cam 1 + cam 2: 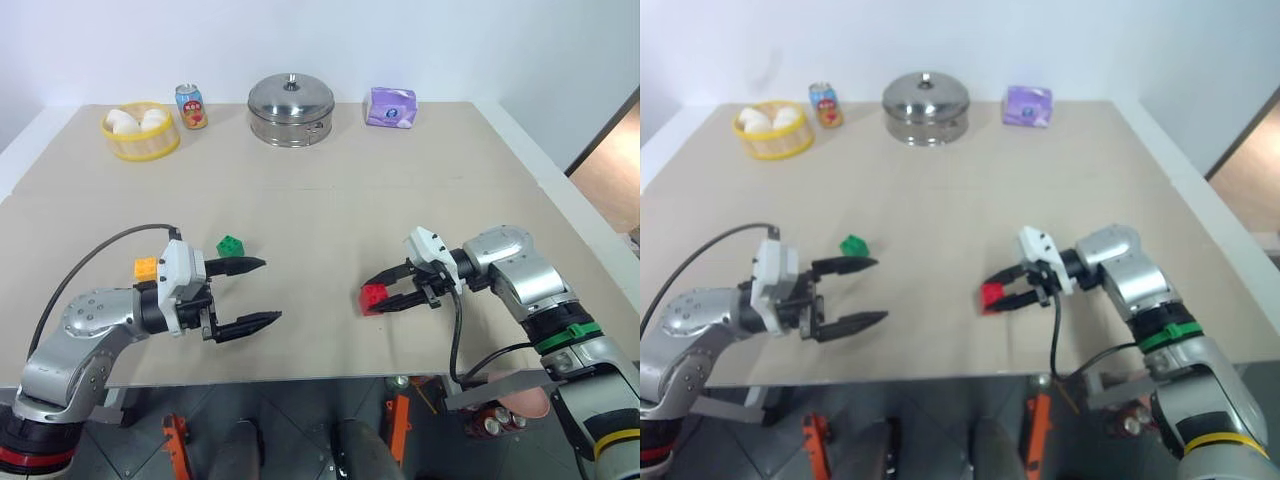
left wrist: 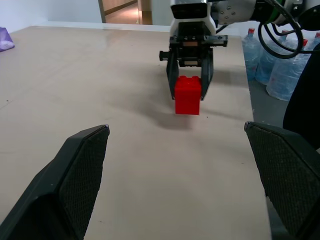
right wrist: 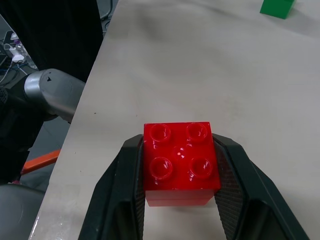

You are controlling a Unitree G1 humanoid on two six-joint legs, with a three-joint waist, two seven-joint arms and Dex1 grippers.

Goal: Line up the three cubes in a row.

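Note:
My right gripper [image 1: 378, 298] is shut on the red cube [image 1: 374, 297], gripping its two sides low over the table right of centre; the cube's studs face up [image 3: 181, 162]. The left wrist view shows the same red cube [image 2: 188, 95] straight ahead, held in the right gripper [image 2: 189, 85]. My left gripper [image 1: 272, 290] stands open at the left, pointing across the table toward the red cube, with nothing between its fingers [image 2: 82, 175]. The green cube [image 1: 231, 245] lies on the table just beyond the left gripper's far finger. The orange-yellow cube [image 1: 146, 268] shows behind the left wrist.
Along the table's far edge stand a yellow basket [image 1: 140, 145] of white eggs, a drink can [image 1: 191, 106], a steel pot [image 1: 291, 108] and a purple packet [image 1: 390, 106]. The table's front edge [image 1: 300, 378] runs close below both grippers. Water bottles [image 2: 280, 70] stand past the right side.

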